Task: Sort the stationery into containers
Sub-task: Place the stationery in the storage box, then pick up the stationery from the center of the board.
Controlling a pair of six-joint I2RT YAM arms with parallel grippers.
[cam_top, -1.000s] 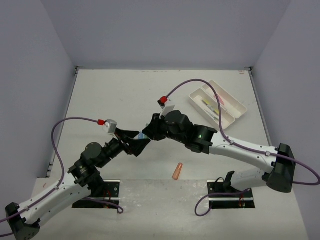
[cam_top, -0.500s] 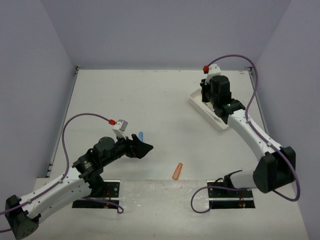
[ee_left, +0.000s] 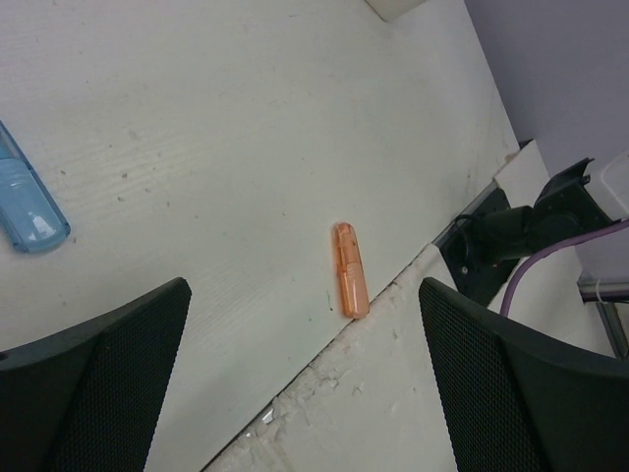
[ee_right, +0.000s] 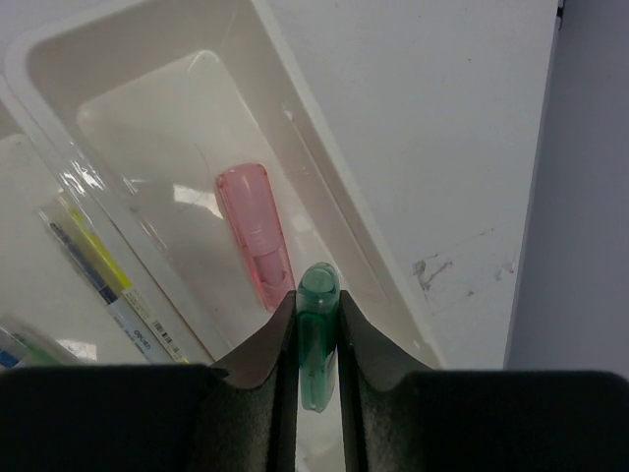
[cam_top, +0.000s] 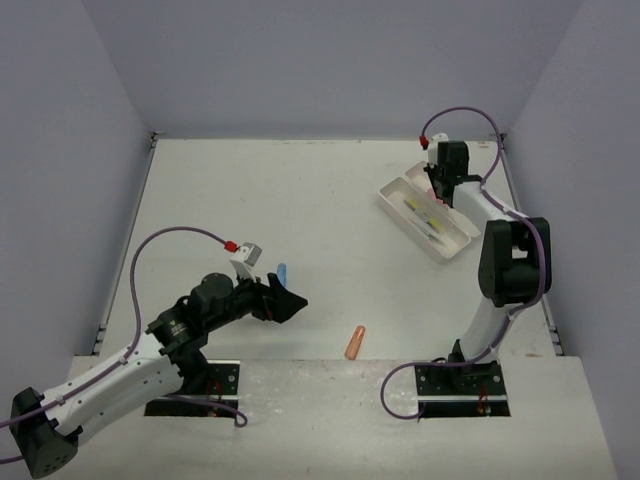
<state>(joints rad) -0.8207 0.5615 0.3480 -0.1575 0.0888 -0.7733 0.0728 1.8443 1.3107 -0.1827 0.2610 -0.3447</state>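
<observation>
Your right hand (ee_right: 316,313) pinches a green marker piece (ee_right: 317,280) above one compartment of the white tray (ee_right: 167,128), a pink piece (ee_right: 256,226) lying just ahead of its fingertips. Release too high and it may bounce over the nearby rim. Your left hand (ee_left: 303,295) gapes empty, an orange piece (ee_left: 349,282) ahead.

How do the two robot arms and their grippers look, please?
The left arm and the right arm have white links and black joints. A purple cable with a red plug runs to each wrist. The left gripper has black fingers with fine mesh texture; the right gripper is black too.
</observation>
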